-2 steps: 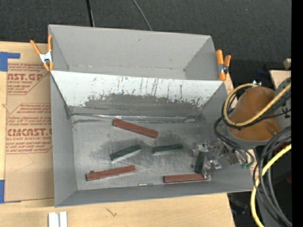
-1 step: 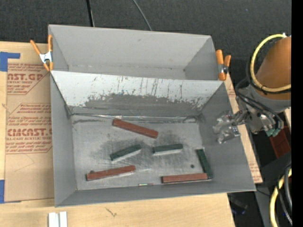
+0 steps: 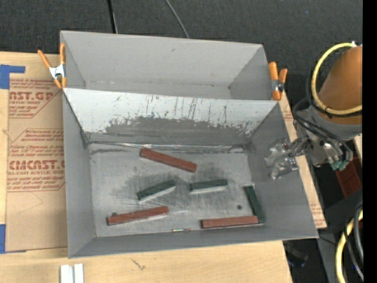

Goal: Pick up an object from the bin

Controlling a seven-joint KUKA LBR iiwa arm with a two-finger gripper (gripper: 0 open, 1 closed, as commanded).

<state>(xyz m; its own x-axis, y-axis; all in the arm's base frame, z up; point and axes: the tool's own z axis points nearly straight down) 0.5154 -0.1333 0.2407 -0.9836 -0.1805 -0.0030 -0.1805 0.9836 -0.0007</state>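
Six flat bars (image 3: 168,160) lay scattered in the grey metal bin (image 3: 79,181), a dark green bar (image 3: 253,202) at near right closest to the gripper (image 3: 281,160) above the right wall, claw state indeterminable.

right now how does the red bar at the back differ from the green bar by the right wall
The red bar is reddish brown and looks longer; the green bar is dark green. The red bar lies mostly across the bin, the green bar mostly front to back. Both are slim and lie flat.
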